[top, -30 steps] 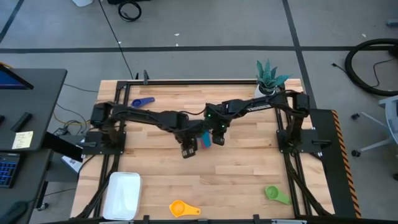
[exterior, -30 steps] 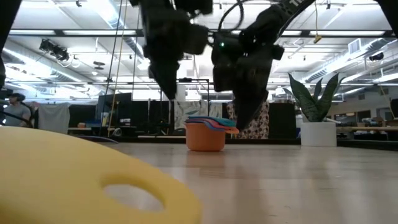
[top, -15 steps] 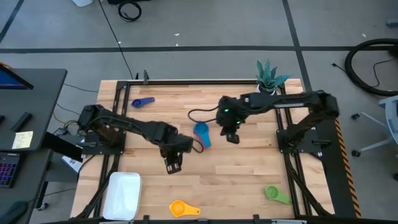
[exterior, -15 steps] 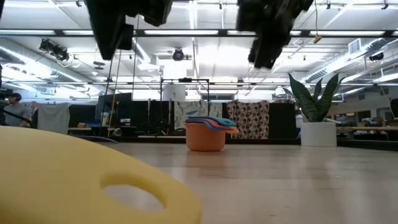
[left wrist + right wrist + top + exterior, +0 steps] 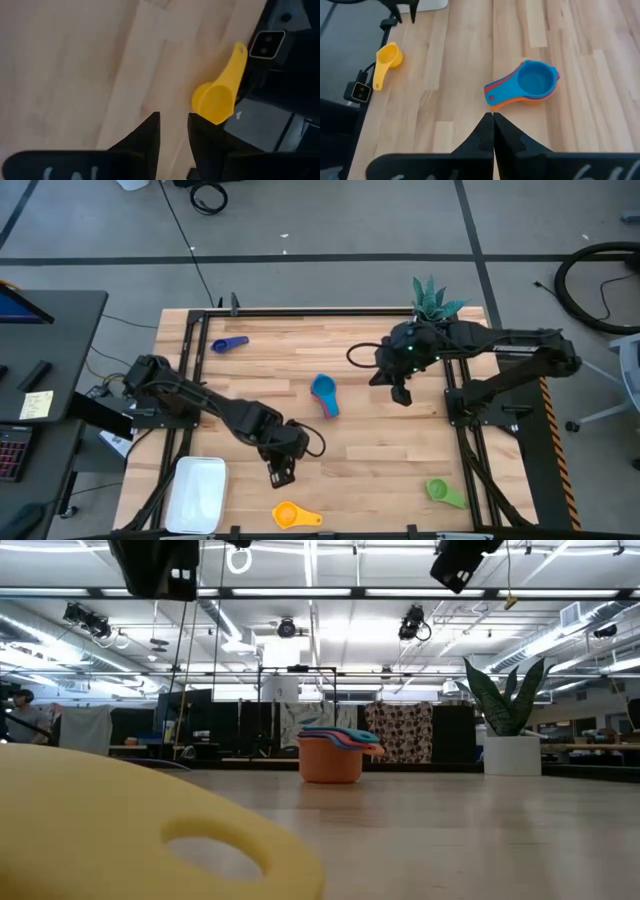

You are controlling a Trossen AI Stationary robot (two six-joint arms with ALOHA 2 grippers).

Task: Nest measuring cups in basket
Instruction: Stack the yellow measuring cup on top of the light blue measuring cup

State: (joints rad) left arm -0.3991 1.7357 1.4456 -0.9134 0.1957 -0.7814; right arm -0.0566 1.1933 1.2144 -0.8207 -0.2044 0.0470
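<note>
Sitting mid-table, nested stack (image 5: 324, 395) outside basket (image 5: 197, 490) at 7 o'clock; yellow cup (image 5: 294, 514), green cup (image 5: 443, 493), dark blue cup (image 5: 228, 344) waiting; left gripper (image 5: 280, 473) slightly parted, right gripper (image 5: 401, 394) closed, both empty.

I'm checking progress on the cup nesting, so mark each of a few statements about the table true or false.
1. The basket holds a cup. False: nothing lies in it.
2. A light blue cup tops the nested stack at mid-table. True.
3. The right gripper is shut. True.
4. The left gripper grips the yellow cup. False: it holds nothing; that cup lies loose near the front edge.
5. The green cup sits inside the stack. False: it lies alone.
</note>
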